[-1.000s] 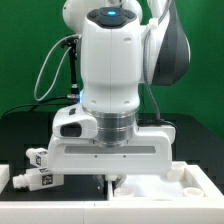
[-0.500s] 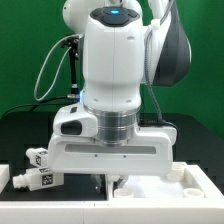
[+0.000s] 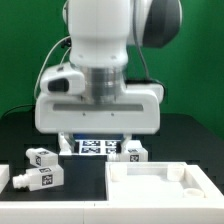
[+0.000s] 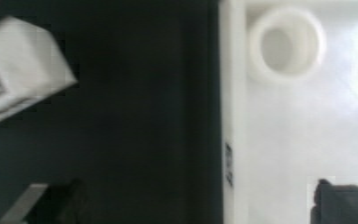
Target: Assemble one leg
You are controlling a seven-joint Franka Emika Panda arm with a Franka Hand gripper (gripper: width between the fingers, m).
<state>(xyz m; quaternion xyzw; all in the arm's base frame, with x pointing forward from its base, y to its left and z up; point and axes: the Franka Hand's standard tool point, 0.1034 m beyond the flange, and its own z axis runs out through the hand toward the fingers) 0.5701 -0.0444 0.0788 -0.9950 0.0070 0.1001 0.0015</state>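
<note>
Three legs show in the exterior view, small white blocks with black-and-white tags: one (image 3: 42, 156) and one (image 3: 35, 179) at the left, one (image 3: 133, 152) behind the panel. The large white rimmed panel (image 3: 190, 190) lies at the front right. My gripper (image 3: 98, 138) hangs above the table behind the panel's left end, and its fingertips are hard to make out there. In the wrist view the gripper (image 4: 197, 205) is open and empty, with dark fingers (image 4: 51, 205) wide apart over the panel's edge. A leg (image 4: 16, 70) and the panel's round hole (image 4: 286, 45) show there.
The marker board (image 3: 98, 147) lies on the black table behind the panel, under my gripper. A green backdrop stands behind the arm. Cables hang at the arm's left side.
My gripper has lifted up from low over the panel and shifted toward the exterior view's left. The marker board and the third leg now show below it.
</note>
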